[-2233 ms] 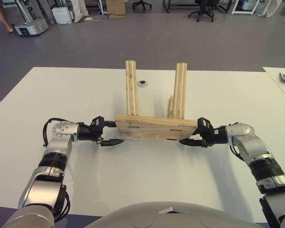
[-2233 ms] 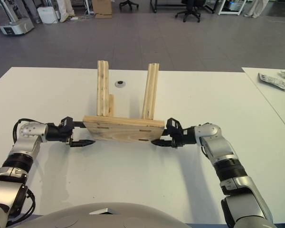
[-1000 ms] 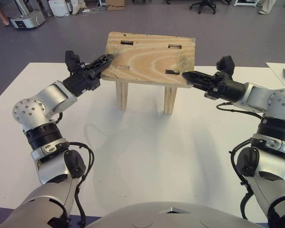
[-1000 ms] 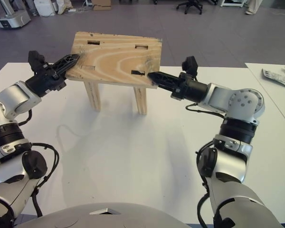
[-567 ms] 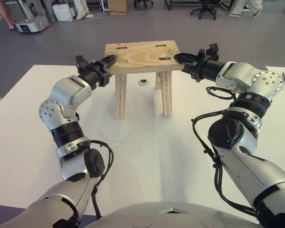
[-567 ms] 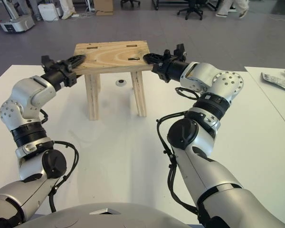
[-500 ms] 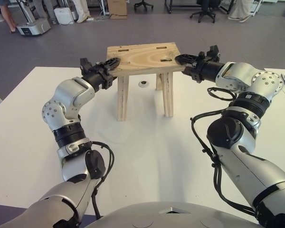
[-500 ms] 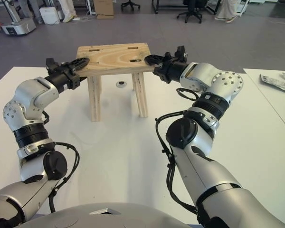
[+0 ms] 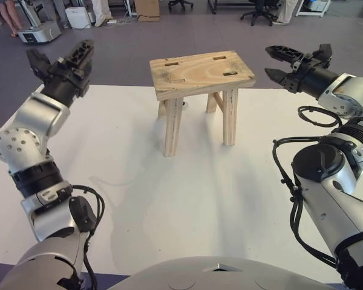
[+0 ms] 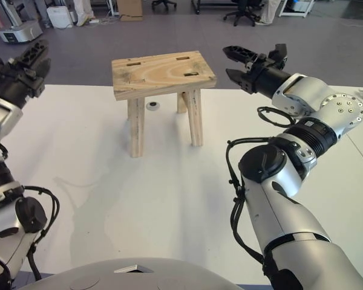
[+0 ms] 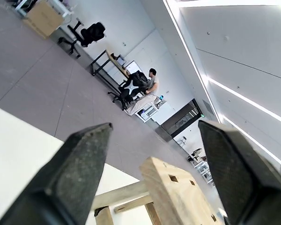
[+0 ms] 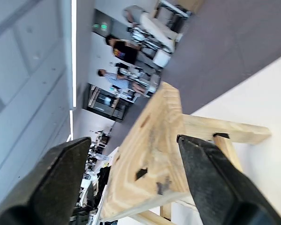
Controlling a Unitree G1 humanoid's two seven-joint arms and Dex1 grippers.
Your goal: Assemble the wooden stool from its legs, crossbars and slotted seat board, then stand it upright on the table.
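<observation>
Stool [image 9: 201,71] stands assembled and upright toward the far edge of the table [image 9: 187,199], left gripper [image 9: 59,58] and right gripper [image 9: 272,61] spread wide, empty, well apart either side; final step judged done, next move needing only a clear arm retreat.

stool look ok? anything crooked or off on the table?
Nothing stands out. The stool stands upright on its legs on the table, seat board on top. The left gripper and right gripper are open, apart from it.

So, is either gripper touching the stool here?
No, the left gripper and right gripper both hang open, clear of the stool.
</observation>
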